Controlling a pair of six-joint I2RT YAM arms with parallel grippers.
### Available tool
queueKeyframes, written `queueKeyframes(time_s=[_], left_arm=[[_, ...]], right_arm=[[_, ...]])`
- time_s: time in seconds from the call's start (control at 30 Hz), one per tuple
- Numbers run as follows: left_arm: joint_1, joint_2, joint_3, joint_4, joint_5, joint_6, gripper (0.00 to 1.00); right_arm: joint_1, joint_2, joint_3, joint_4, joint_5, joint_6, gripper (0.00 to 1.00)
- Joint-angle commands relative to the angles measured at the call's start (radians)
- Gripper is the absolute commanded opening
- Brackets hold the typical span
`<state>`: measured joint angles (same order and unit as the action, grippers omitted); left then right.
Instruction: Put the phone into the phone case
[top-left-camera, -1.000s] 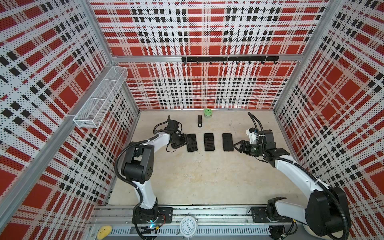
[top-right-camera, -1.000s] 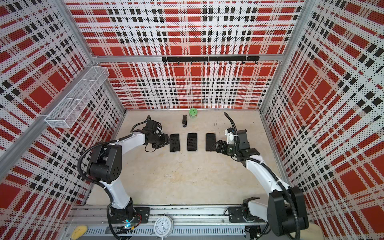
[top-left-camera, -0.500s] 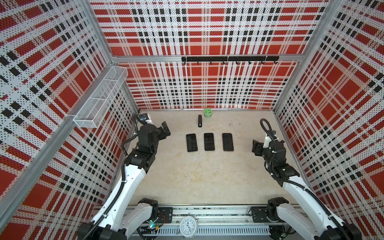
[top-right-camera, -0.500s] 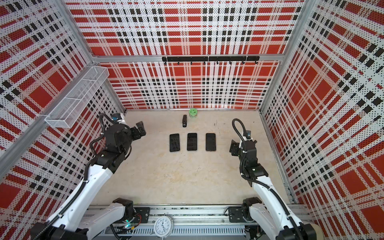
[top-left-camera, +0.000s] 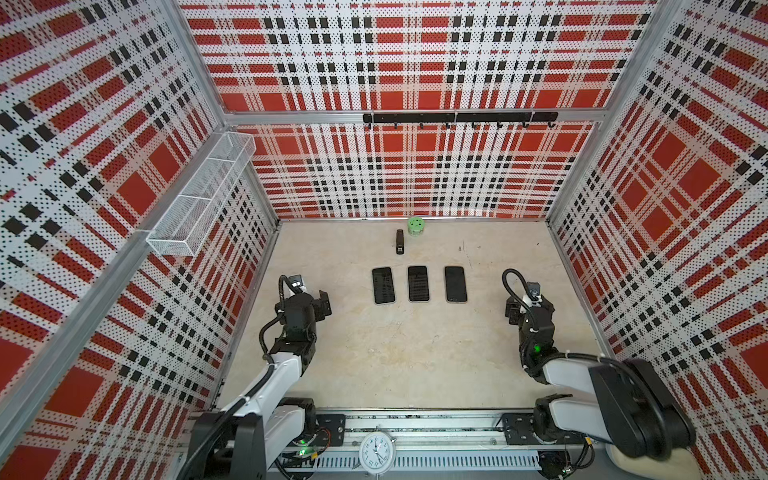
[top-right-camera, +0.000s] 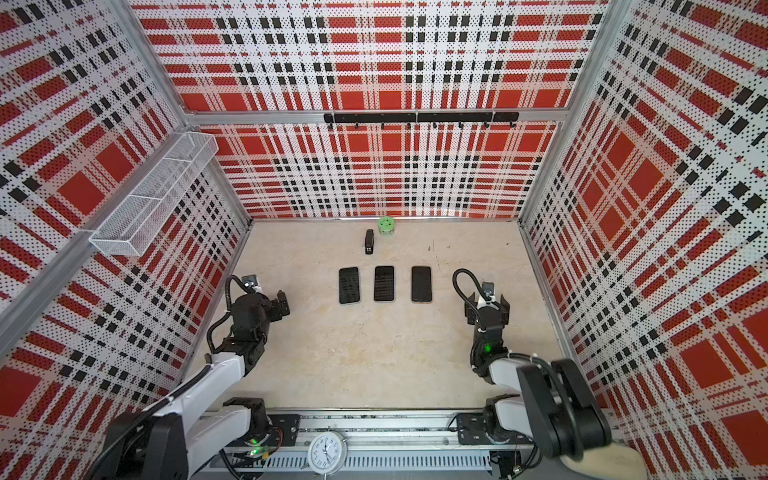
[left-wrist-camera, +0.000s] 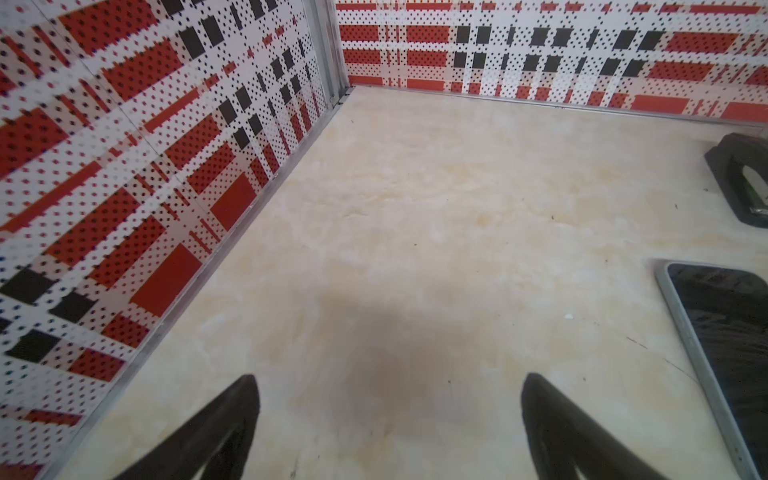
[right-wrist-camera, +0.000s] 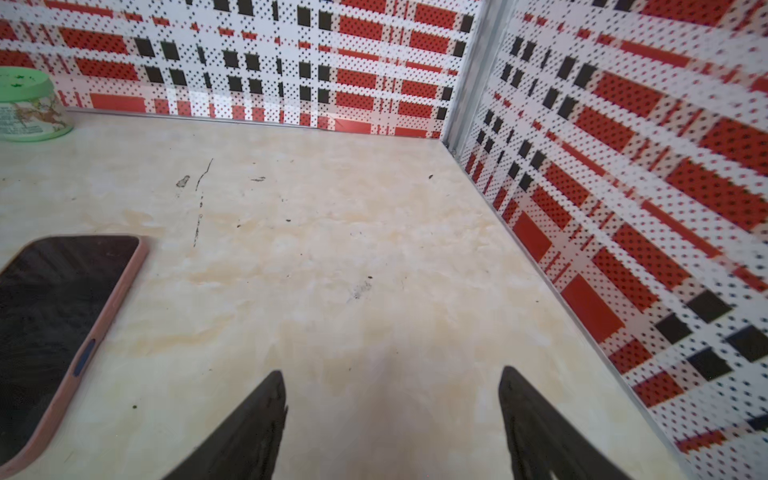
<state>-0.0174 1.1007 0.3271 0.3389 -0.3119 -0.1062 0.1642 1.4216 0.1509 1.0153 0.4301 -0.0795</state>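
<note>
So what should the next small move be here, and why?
Likely park both arms: the left gripper and right gripper stand open and empty, apart from the row of phones, and the rightmost phone already lies in its pink case.

This is looking like a robot test cell in a lab. Perforated plaid walls (top-left-camera: 415, 174) in aluminium framing (top-left-camera: 291, 118) are enclosing a beige table (top-left-camera: 415, 357) on three sides. A left arm (top-left-camera: 274, 374) and a right arm (top-left-camera: 569, 370) are standing on a metal rail (top-left-camera: 436, 424) along its front edge, beside a clock (top-left-camera: 377, 452).
</note>
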Motion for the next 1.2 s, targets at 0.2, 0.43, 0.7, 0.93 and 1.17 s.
queueKeyframes(time_s=[0.2,0.43,0.7,0.93,1.17], left_arm=[[0.173,0.309,0.011,0.536,0.463,-0.032,1.00],[-0.065,0.450,0.038,0.626,0.316,0.227,0.99],[-0.078,0.476,0.061,0.630,0.030,0.137,0.99],[-0.079,0.476,0.059,0.632,0.030,0.138,0.99],[-0.080,0.479,0.062,0.629,0.030,0.140,0.99]], right_arm=[[-0.120,0.179,0.135,0.156,-0.379,0.000,0.80],[-0.195,0.166,0.225,-0.045,-0.461,0.072,0.87],[-0.195,0.170,0.229,-0.046,-0.476,0.065,1.00],[-0.180,0.170,0.237,-0.067,-0.450,0.054,1.00],[-0.177,0.169,0.239,-0.069,-0.442,0.050,1.00]])
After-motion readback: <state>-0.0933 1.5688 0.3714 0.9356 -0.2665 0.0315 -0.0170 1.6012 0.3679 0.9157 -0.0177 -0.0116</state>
